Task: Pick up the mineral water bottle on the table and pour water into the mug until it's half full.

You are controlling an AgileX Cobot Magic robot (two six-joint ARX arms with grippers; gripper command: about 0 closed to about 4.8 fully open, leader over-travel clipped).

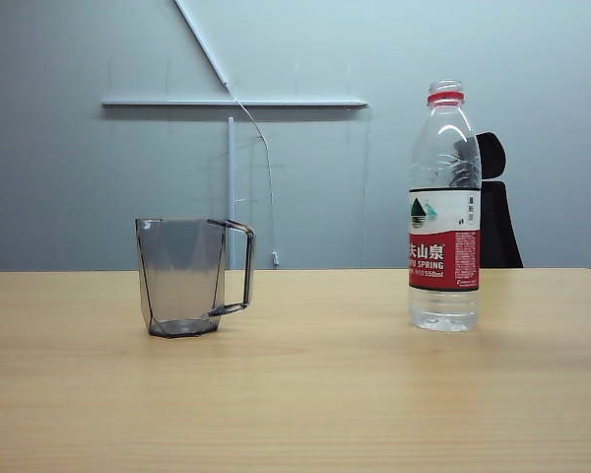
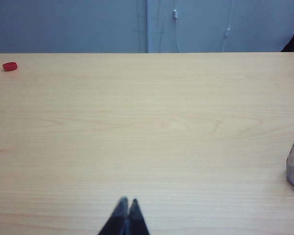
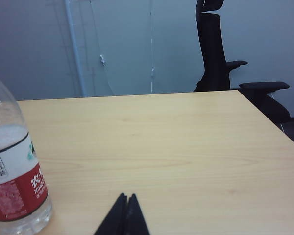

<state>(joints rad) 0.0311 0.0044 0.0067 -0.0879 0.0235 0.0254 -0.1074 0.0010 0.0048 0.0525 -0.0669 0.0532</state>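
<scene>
Bare tabletop fills the near field of the exterior view: the table (image 1: 305, 394) is pale wood with fine grain running side to side, clean and matte. No arm shows in that view.

Left gripper (image 2: 127, 203), seen from its wrist, hangs low over the near part of the wood, dark fingertips pressed together, nothing between them. Right gripper (image 3: 126, 198) likewise: tips touching, closed on nothing, above bare wood.

Mid-table, left side of the exterior view: the mug (image 1: 187, 278), smoky-grey, transparent, faceted, upright, handle pointing toward the bottle. It looks empty. Only its edge enters the left wrist picture, well off to one side of that gripper.

Mid-table, right side: the mineral water bottle (image 1: 444, 212), upright, well apart from the mug. Red neck ring, no cap visible, white-and-red label. The water (image 1: 443, 307) shows clear at the base below the label; upper level hard to read. In the right wrist view the bottle stands near that gripper, off to one side, not touched.

Far corner of the table in the left wrist view: a small red cap-like object (image 2: 10, 66), beside something yellow at the frame edge.

Beyond the table: a grey-blue wall (image 1: 69, 168), a thin white cable (image 1: 268, 187) hanging down it, and a black office chair (image 3: 220, 54) past the far edge on the right.
</scene>
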